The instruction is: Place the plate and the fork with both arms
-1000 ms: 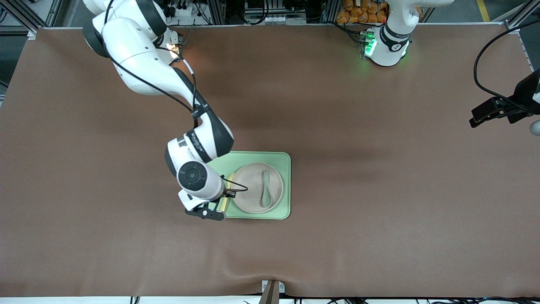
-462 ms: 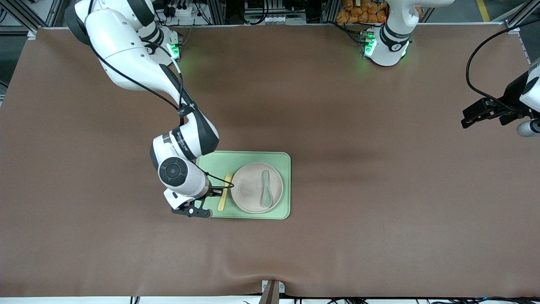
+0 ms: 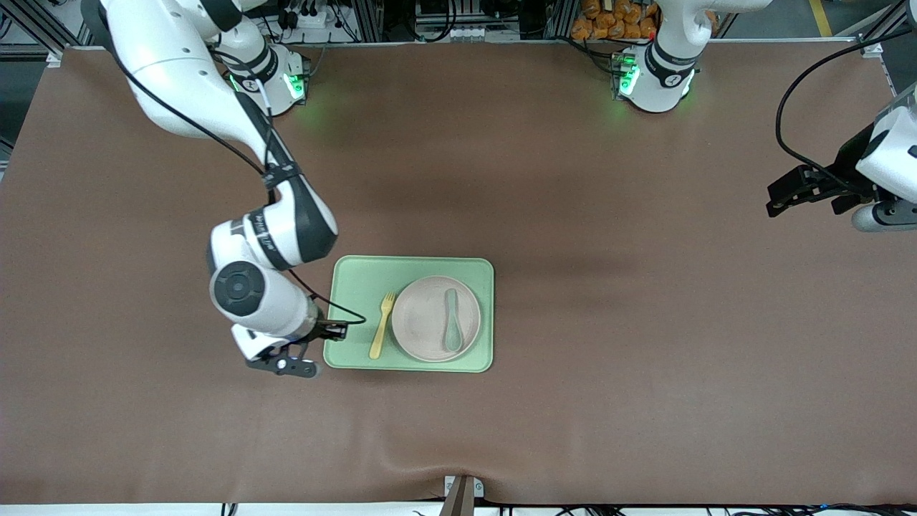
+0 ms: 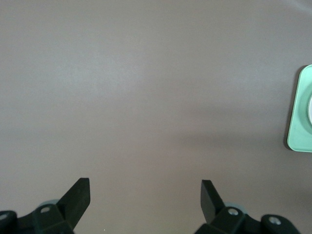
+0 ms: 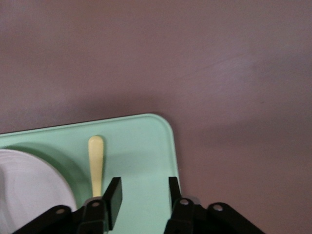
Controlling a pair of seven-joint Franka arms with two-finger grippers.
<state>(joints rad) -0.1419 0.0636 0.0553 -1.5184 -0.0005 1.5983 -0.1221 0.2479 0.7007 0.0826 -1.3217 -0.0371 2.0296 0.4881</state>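
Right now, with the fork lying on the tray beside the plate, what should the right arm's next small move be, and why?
Probably lift the right end effector up and off the tray toward its base. The fork lies free beside the plate, the jaws stand apart with nothing between them, and the left end effector waits open over bare table, so placing looks done.

White arms (image 3: pixel 186 86), black joints, black cables, green base lights

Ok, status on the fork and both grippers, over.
Right gripper open, empty, over tray edge. Left gripper open, empty, waiting over bare table. Fork lies on tray beside plate; spoon on plate. Nothing in the way.
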